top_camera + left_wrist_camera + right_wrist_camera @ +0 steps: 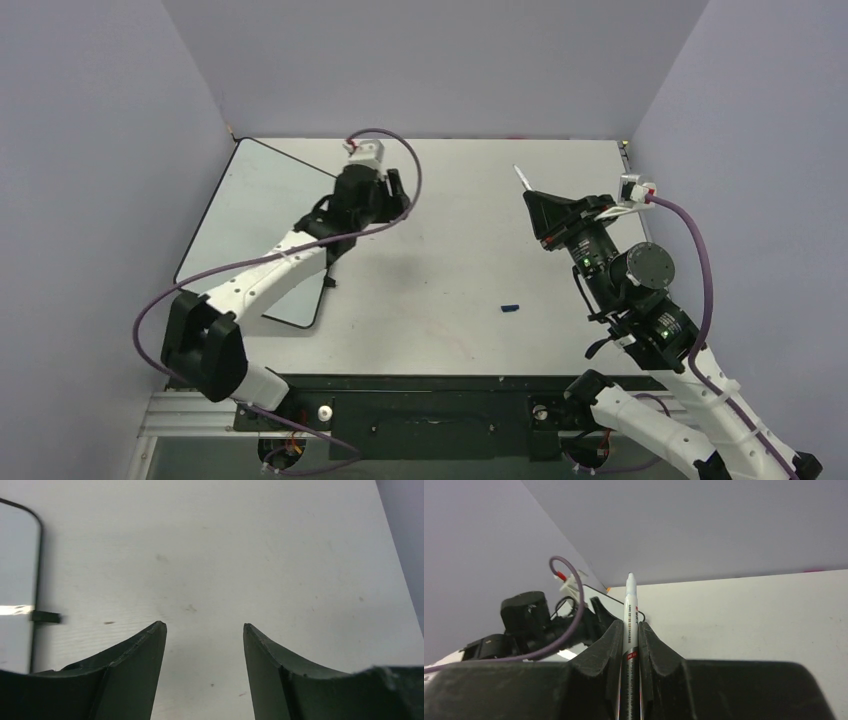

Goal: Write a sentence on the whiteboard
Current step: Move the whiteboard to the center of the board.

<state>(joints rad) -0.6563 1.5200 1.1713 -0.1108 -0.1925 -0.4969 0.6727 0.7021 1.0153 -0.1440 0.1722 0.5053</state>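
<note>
The whiteboard (250, 220) lies askew on the left of the table, glossy white with a thin black rim; its edge (17, 570) also shows in the left wrist view. The sentence is out of view: the board's visible surface is plain. My left gripper (385, 200) hangs just off the board's right edge, open (204, 626), with only bare tabletop between its fingers. At the right, my right gripper (537, 203) is shut (629, 625) on a white marker (630, 605). The uncapped marker (524, 182) points toward the far left.
A small blue cap (511, 308) lies on the tabletop between the arms, nearer the right one. The left arm's links cross the board's near right part. A black foot (47, 616) sticks out from the board's rim. Purple walls enclose the table on three sides.
</note>
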